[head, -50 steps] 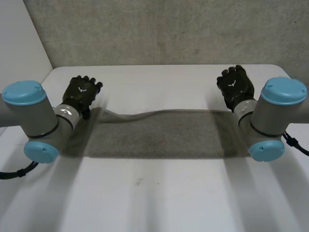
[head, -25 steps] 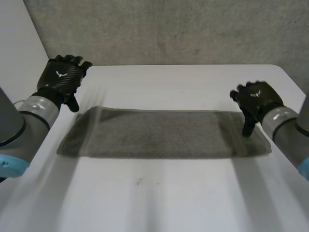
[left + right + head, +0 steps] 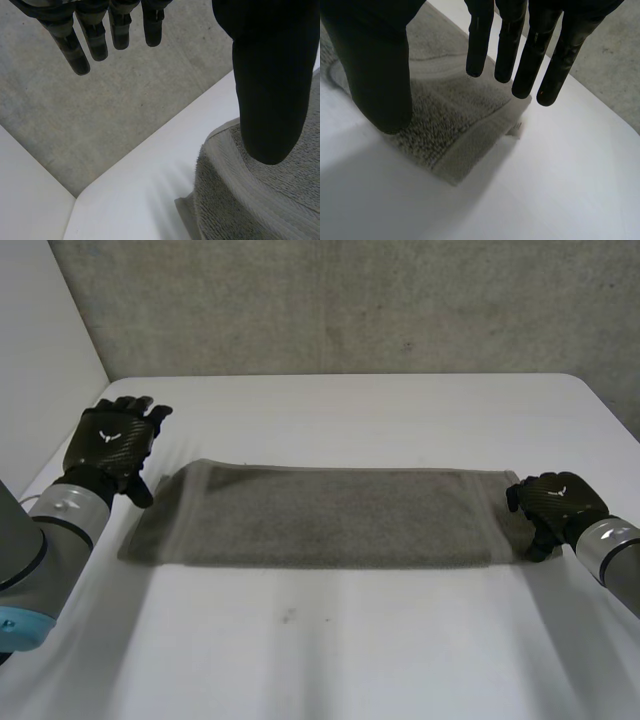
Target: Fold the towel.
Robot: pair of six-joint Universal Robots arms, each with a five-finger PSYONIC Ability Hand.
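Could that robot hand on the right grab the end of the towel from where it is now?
Probably yes. The right robot hand hovers open directly over the near corner of the towel, and nothing lies between them, so closing on the cloth looks unobstructed.

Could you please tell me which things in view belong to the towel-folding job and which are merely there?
Belongs to the job: towel, lying as a long strip; left hand, open beside one end; right hand, open at the other end.
Merely there: white table; grey wall behind it.
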